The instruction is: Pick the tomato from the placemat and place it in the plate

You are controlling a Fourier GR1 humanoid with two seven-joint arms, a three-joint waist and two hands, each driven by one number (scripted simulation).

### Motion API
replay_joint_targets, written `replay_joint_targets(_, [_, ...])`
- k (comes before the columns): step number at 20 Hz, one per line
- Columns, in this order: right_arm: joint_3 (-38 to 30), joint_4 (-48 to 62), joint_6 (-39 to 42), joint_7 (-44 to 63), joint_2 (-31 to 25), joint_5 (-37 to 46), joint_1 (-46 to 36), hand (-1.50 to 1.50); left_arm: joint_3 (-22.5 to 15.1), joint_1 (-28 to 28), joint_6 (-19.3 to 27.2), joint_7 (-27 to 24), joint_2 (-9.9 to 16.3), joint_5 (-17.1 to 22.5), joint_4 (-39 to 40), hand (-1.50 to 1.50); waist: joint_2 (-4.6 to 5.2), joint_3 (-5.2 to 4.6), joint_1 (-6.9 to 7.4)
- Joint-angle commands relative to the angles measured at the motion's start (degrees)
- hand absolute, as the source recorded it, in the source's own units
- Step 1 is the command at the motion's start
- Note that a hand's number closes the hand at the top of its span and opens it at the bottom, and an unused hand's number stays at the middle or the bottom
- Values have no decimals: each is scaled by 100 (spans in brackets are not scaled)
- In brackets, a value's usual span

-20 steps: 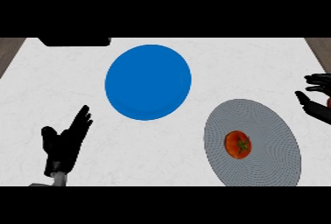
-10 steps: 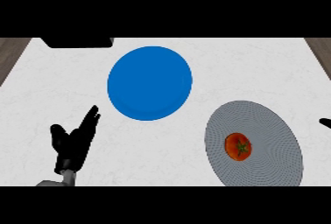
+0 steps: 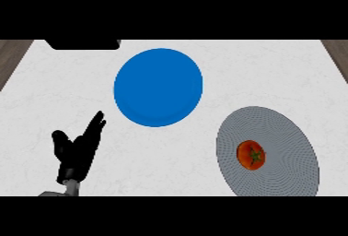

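One hand (image 3: 76, 150) is visible, the left, resting at the lower left of the counter (image 3: 61, 92) with fingers straight and spread, holding nothing. Tomato (image 3: 251, 155) sits stem up on the grey placemat (image 3: 285, 138) at lower right, well apart from the blue plate (image 3: 158, 86).

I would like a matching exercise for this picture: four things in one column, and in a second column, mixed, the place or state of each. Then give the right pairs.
Things:
1. tomato
2. blue plate
3. grey placemat
4. left hand

Places or states:
A. at the lower left, open, fingers straight, holding nothing
B. in the upper middle of the counter, nothing on it
C. lying on the grey placemat
D. at the lower right of the counter, round, finely ribbed

Pairs: 1-C, 2-B, 3-D, 4-A

The right hand does not show in the head view.
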Motion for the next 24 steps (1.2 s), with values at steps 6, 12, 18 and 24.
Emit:
replay_joint_targets(6, [761, -993, 67, 1602, 295, 554, -363, -150, -117, 3, -67, -182, -351, -192, 512, 0, 41, -20, 22])
replay_joint_targets(12, [983, -1550, -173, 2441, 853, 1254, -395, -150, 43, 156, -144, 119, -258, -199, 69, 0, 31, -17, 18])
replay_joint_targets(18, [1185, -1668, 285, 3207, 1248, 1140, -611, -150, -34, 383, -131, 391, -304, -288, -428, 0, 30, -17, 44])
replay_joint_targets(24, [1224, -2018, 261, 3428, 1875, 1557, -483, -150, 109, -78, -33, 224, -606, -526, 247, 0, 35, -18, 10])
